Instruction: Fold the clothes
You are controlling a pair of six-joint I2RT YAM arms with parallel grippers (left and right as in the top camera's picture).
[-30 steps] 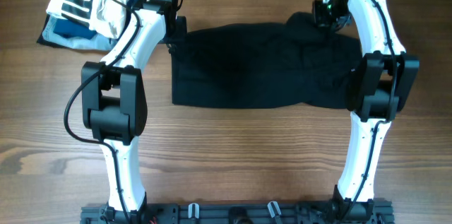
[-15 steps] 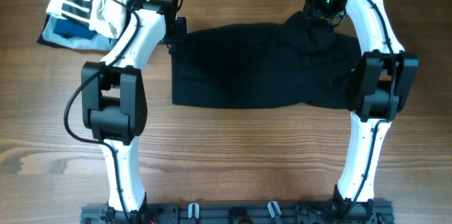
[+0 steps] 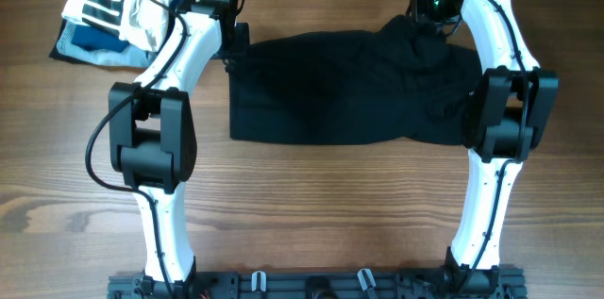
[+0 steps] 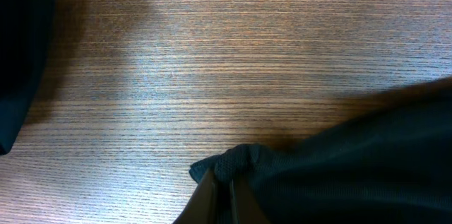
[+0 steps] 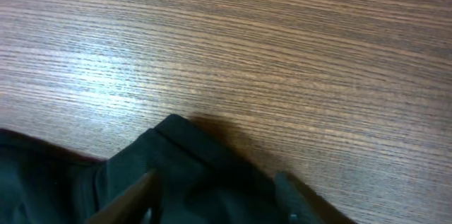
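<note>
The clothes, a black garment (image 3: 349,87), lie spread across the middle of the table. At its far left corner my left gripper (image 3: 229,46) is shut on a bunched bit of the fabric (image 4: 236,159), which shows pinched between the fingertips of that gripper (image 4: 222,185). My right gripper (image 3: 427,8) hovers at the garment's far right corner. In the right wrist view its fingers (image 5: 134,194) stand apart over the black cloth (image 5: 194,164), with nothing pinched between them, so the right gripper (image 5: 215,194) is open.
A stack of striped, white and blue garments (image 3: 113,7) sits at the far left corner, just behind the left arm. Bare wooden table (image 3: 311,205) stretches in front of the black garment. The arm bases stand at the near edge.
My right gripper has opened, let go of the garment's far right corner and shifted slightly toward the far edge. The left gripper has kept still, shut on its corner.
</note>
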